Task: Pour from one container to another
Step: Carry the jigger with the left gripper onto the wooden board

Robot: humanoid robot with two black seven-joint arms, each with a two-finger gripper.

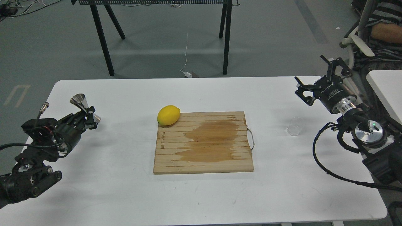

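The small clear glass cup (295, 126) stands upright on the white table (125, 194), right of the cutting board. My right gripper (312, 73) hovers open above and behind the cup, fingers spread wide with nothing between them. At the left, my left gripper (89, 113) is shut on the shiny steel jigger (82, 104), gripping it at its narrow waist. The jigger is lifted off the table and tilted, its wide top cone pointing up and to the left.
A wooden cutting board (203, 142) with a wet stain and a wire handle lies mid-table. A yellow lemon (168, 115) rests at its back left corner. Black table legs stand on the floor behind. A second white table edge (384, 88) sits at the right.
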